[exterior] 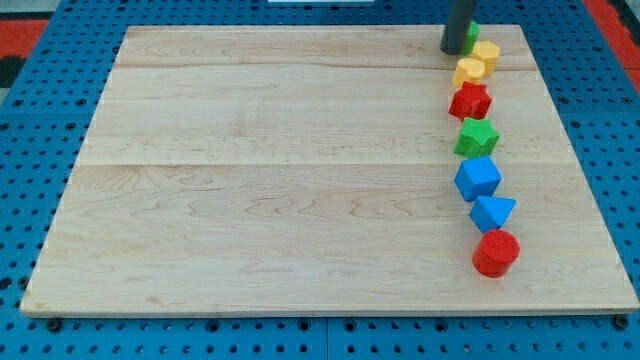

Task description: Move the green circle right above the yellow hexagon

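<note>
The green circle [472,37] sits near the board's top right and is mostly hidden behind my rod; only its right edge shows. My tip [452,51] rests on the board, touching or almost touching the green circle's left side. A yellow block that looks like the hexagon [486,53] lies just to the lower right of the green circle, touching it. A second yellow block [469,71], its shape unclear, lies to the lower right of my tip.
Further blocks run down the board's right side: a red star [470,101], a green star [477,137], a blue cube [478,178], a blue triangle [492,212] and a red round block [496,252]. The wooden board's [280,180] top edge is close above the green circle.
</note>
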